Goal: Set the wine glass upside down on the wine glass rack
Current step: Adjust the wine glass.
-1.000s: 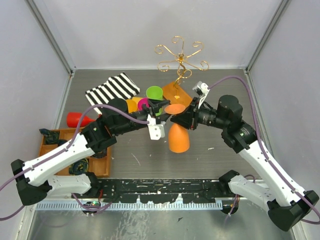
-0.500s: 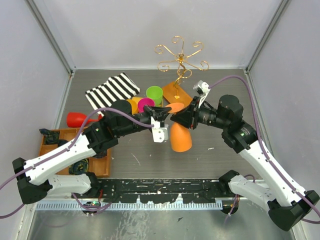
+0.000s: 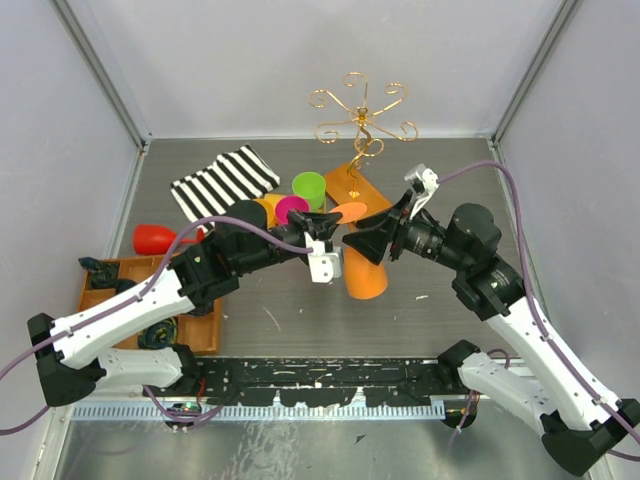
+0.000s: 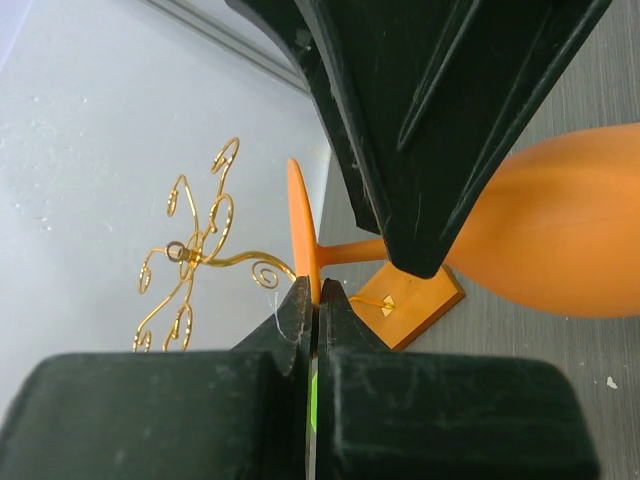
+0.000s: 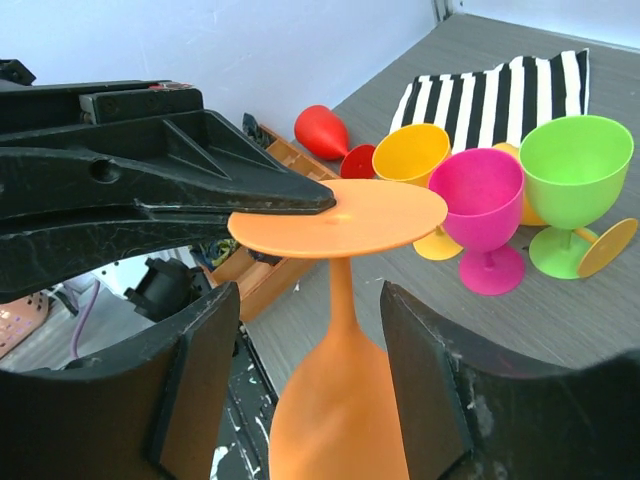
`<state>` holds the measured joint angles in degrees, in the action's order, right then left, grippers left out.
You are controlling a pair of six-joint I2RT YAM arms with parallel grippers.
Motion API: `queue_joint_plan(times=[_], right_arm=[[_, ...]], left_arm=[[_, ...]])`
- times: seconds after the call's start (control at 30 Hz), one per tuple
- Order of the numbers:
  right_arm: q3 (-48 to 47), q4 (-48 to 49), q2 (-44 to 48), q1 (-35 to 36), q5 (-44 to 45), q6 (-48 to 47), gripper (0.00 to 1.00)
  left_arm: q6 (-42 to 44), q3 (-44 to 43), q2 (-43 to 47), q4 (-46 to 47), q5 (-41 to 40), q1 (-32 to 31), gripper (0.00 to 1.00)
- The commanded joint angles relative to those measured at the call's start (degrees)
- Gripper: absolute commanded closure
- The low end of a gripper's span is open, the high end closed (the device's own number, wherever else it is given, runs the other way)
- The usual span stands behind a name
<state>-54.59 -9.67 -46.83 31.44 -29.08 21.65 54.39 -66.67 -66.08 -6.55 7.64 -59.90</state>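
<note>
Your left gripper (image 3: 325, 224) is clenched on the orange wine glass (image 3: 365, 278), pinching the thin rim of its round foot. In the left wrist view the two black fingers (image 4: 290, 320) meet tight on that edge. The glass is upside down, foot on top and bowl below, at the centre of the top view, between the two arms. The bowl hangs well above the table (image 3: 300, 320).

Your right gripper (image 3: 362, 240) is released. In the right wrist view its fingers (image 5: 200, 370) stand apart on either side of the stem, with a clear gap on each side and nothing in their hold.

The wine glass rack (image 3: 358, 110) stands in the upper middle of the top view, beyond the glass and apart from it. Its gold curled arms are bare, and its wooden base (image 3: 352, 183) lies just above the foot.

Left of the base sit a green glass (image 3: 309, 187), a pink glass (image 3: 291, 209) and a yellow glass (image 3: 266, 210), all upright, with a striped cloth (image 3: 225, 178) in the upper left. A red glass (image 3: 155, 238) lies on its side at the left, above the wooden tray (image 3: 110, 290).
</note>
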Motion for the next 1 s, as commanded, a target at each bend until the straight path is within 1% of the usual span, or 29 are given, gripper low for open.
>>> queue_joint_plan(times=[0.0, 0.07, 0.13, 0.17, 0.27, 0.33, 0.47, 0.6, 0.67, 0.73, 0.77, 0.87, 0.97], right_arm=[[1.33, 4.5, 2.18, 0.38, 2.33, 0.43, 0.34], [2.42, 4.91, 2.91, 0.38, 2.64, -0.73, 0.24], [4.2, 5.5, 4.31, 0.38, 3.17, -1.64, 0.18], [4.7, 5.54, 5.15, 0.38, 4.11, -1.72, 0.16], [7.16, 5.23, 8.24, 0.34, 8.48, -0.77, 0.1], [8.96, 5.3, 10.57, 0.37, 11.0, 0.16, 0.01], [10.82, 4.76, 12.81, 0.38, 12.27, 0.21, 0.0], [11.29, 3.12, 12.92, 0.38, 12.58, 1.62, 0.0], [11.21, 2.1, 12.82, 0.38, 15.89, 2.49, 0.0], [9.57, -2.34, 12.25, 0.38, 20.77, 7.91, 0.0], [8.56, -4.64, 11.8, 0.38, 21.04, 8.54, 0.0], [7.73, -7.19, 11.41, 0.38, 19.66, 10.48, 0.0], [5.53, -7.64, 9.83, 0.33, 11.81, 5.97, 0.0]], left_arm=[[-0.11, -0.05, -0.31, 2.02, -1.39, -0.31, 1.0], [-0.24, -0.16, -0.45, 1.98, -1.93, -0.36, 1.0], [-0.29, 0.0, -0.37, 2.02, -2.5, -0.32, 1.0], [-0.33, 0.01, -0.24, 2.0, -2.8, -0.34, 1.0], [-0.55, 0.41, 0.1, 1.98, -3.53, -0.37, 1.0], [-0.81, 0.73, 0.4, 2.05, -3.75, -0.36, 1.0], [-1.64, 0.91, 0.39, 2.24, -4.25, -0.31, 1.0], [-1.96, 0.95, 0.0, 2.16, -4.56, -0.33, 1.0], [-2.09, 0.98, -0.06, 1.84, -4.74, -0.33, 1.0], [-2.1, 1.22, 0.06, 1.72, -5.03, -0.31, 1.0], [-2.1, 1.34, 0.12, 1.71, -5.21, -0.33, 1.0], [-2.1, 1.62, 0.16, 1.71, -5.4, -0.38, 1.0], [-2.14, 1.56, 0.08, 1.39, -5.44, -0.34, 1.0]])
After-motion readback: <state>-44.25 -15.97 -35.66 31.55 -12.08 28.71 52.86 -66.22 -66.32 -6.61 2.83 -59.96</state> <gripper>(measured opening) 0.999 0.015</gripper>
